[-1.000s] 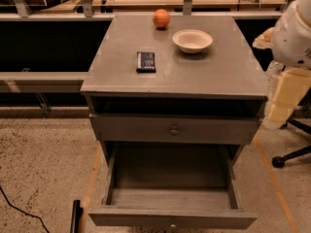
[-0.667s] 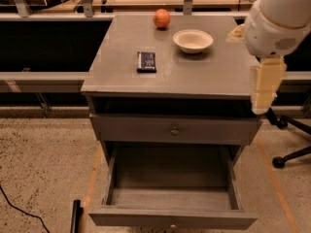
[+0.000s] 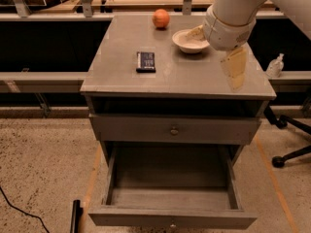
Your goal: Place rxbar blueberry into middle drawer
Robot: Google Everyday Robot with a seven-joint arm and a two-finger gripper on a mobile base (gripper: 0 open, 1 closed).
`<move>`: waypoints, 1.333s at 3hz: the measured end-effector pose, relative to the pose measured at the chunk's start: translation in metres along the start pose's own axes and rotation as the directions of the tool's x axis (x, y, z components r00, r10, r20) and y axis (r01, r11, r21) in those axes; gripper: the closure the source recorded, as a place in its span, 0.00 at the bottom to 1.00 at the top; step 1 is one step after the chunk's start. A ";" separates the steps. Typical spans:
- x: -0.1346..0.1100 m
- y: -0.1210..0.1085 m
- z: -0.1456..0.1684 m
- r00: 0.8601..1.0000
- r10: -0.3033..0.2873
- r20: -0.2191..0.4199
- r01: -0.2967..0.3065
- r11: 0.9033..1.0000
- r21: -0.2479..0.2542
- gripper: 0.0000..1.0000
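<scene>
The rxbar blueberry (image 3: 146, 61), a small flat bar in a dark wrapper, lies on the grey cabinet top (image 3: 121, 76), left of centre. The middle drawer (image 3: 170, 198) is pulled out below, and its grey floor is bare. My gripper (image 3: 215, 50) hangs over the right side of the top, to the right of the bar and not touching it. One cream finger (image 3: 234, 68) points down and the other pokes out by the bowl. The gripper is open and holds nothing.
A white bowl (image 3: 188, 41) and an orange round fruit (image 3: 161, 18) sit at the back of the top. The upper drawer front (image 3: 174, 129) is shut. A bottle (image 3: 275, 66) stands on the ledge to the right, and an office chair base (image 3: 291, 154) is on the floor at right.
My arm has swung left from beyond the cabinet's right edge to over the right side of the top, next to the bowl. The bar, bowl and fruit have not moved.
</scene>
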State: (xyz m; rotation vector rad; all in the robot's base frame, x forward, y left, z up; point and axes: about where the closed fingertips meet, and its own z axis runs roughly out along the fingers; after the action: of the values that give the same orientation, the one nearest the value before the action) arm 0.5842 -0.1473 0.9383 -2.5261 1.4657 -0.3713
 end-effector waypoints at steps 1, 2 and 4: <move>0.000 -0.002 0.001 0.996 -0.093 -0.004 0.093 0.996 0.006 0.00; -0.001 -0.010 0.009 0.989 -0.146 -0.008 0.146 0.988 0.051 0.00; -0.015 -0.071 0.044 0.802 -0.587 -0.114 0.598 0.792 0.127 0.00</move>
State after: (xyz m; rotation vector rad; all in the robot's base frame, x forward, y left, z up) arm 0.6495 -0.0973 0.9154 -2.8042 0.5747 -0.6418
